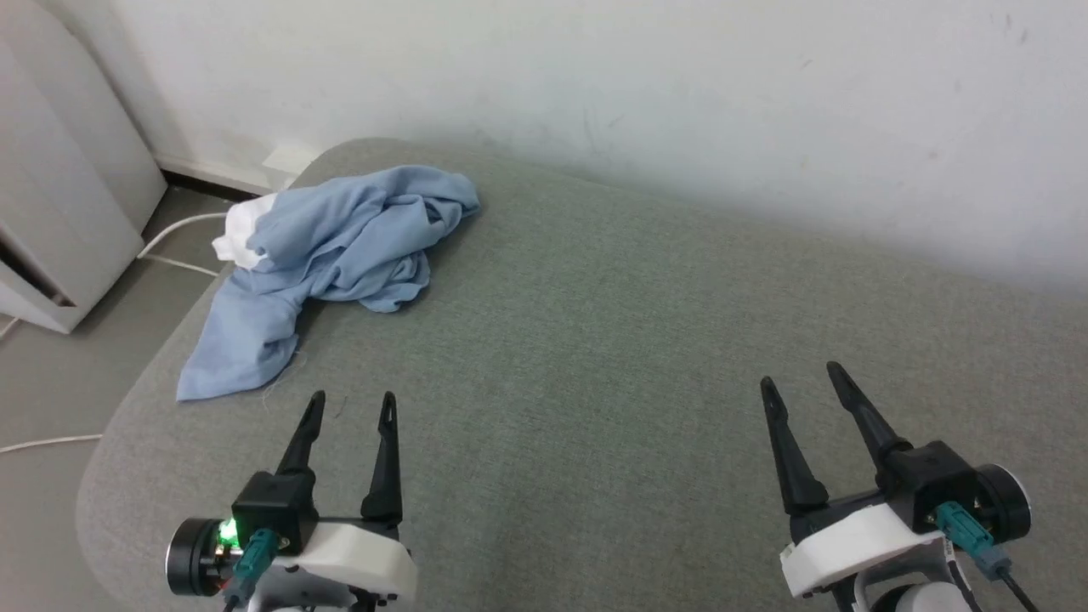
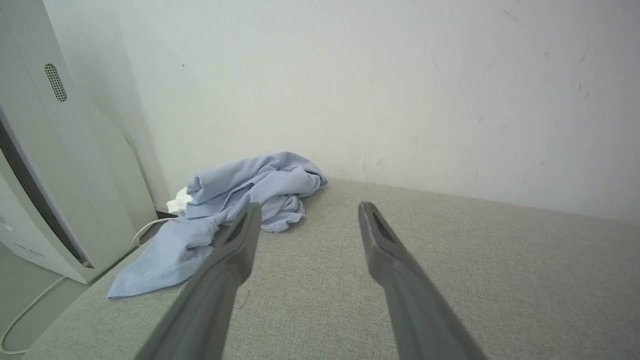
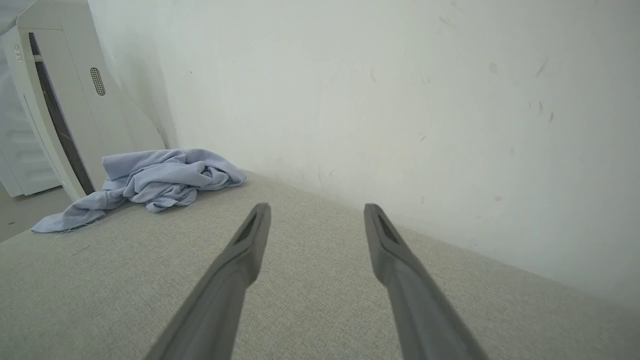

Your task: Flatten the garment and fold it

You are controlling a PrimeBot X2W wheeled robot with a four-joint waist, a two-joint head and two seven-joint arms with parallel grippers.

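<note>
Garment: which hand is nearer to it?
The left hand, open, just short of the garment; the right hand sits far across the grey surface.

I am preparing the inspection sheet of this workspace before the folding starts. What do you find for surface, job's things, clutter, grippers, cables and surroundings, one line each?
surface: grey fabric-covered pad with rounded corners, set against the wall.
job's things: garment, light blue, crumpled at the far left corner, a white part showing, one end trailing along the left edge.
clutter: one short loose thread near the garment.
grippers: left gripper and right gripper both open, holding nothing, apart from the garment.
cables: white cable on the floor, left of the pad.
surroundings: white wall behind; white cabinet-like unit at the left.
</note>
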